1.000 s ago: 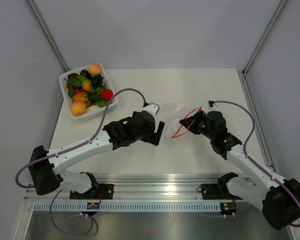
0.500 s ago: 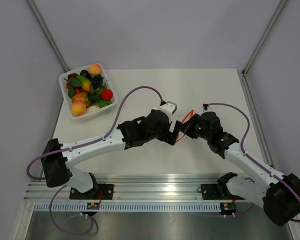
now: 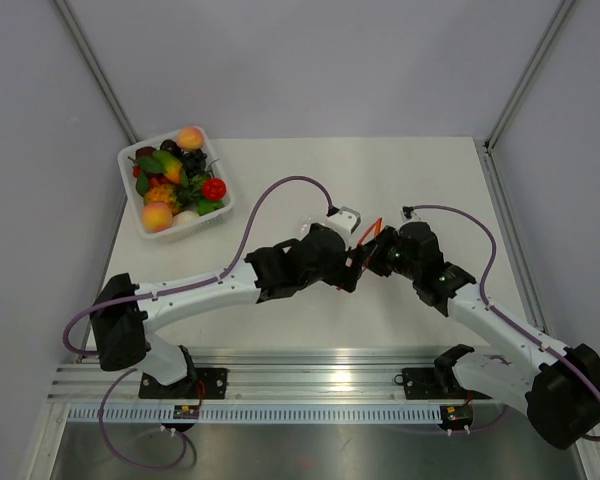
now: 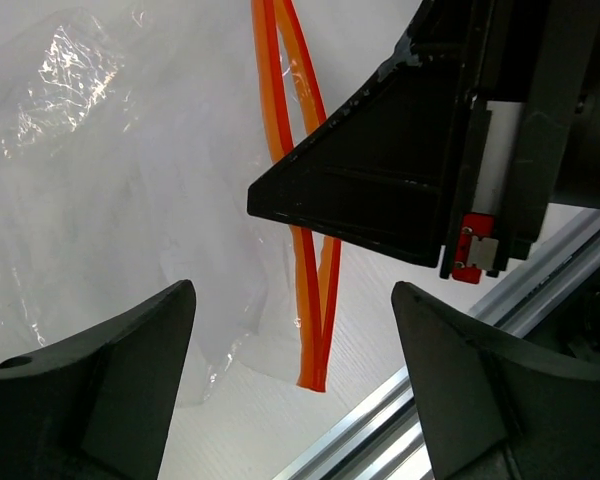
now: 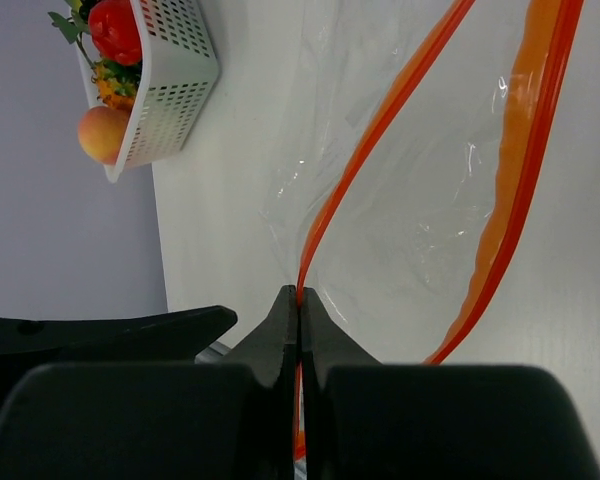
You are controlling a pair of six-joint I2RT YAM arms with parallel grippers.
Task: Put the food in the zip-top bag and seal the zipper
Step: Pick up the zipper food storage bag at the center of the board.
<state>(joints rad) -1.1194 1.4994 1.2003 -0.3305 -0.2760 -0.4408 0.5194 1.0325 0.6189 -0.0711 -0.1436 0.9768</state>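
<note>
Since a second ago the left arm reaches further right across the white desk [image 3: 280,170], so the left gripper [image 3: 357,264] now sits just beside the right gripper [image 3: 380,254], a little right of the desk's middle. Its jaws are slightly narrower than before. In the left wrist view the left gripper [image 4: 292,300] is spread wide, one finger on each side of the hanging end of the thin red-orange zipper [image 4: 306,320], touching neither the strip nor the crinkly clear plastic zip-top bag [image 4: 100,200] – the film hangs between and beyond the fingers. The black wedge of the right gripper [image 4: 360,190] crosses the strip just above. In the right wrist view the right gripper [image 5: 298,300] is pressed together on one side of the zipper [image 5: 380,128], pinching it. The other side bows away to the right, so the mouth of the zip-top bag [image 5: 420,200] gapes. Well apart, at the desk's far left corner, the white perforated plastic tray [image 3: 225,205] holds the glossy toy fruit – a red round one [image 3: 214,188] and an orange-yellow peach [image 3: 158,215] among green leaves. The same tray [image 5: 175,80] shows at the upper left of the right wrist view.
</note>
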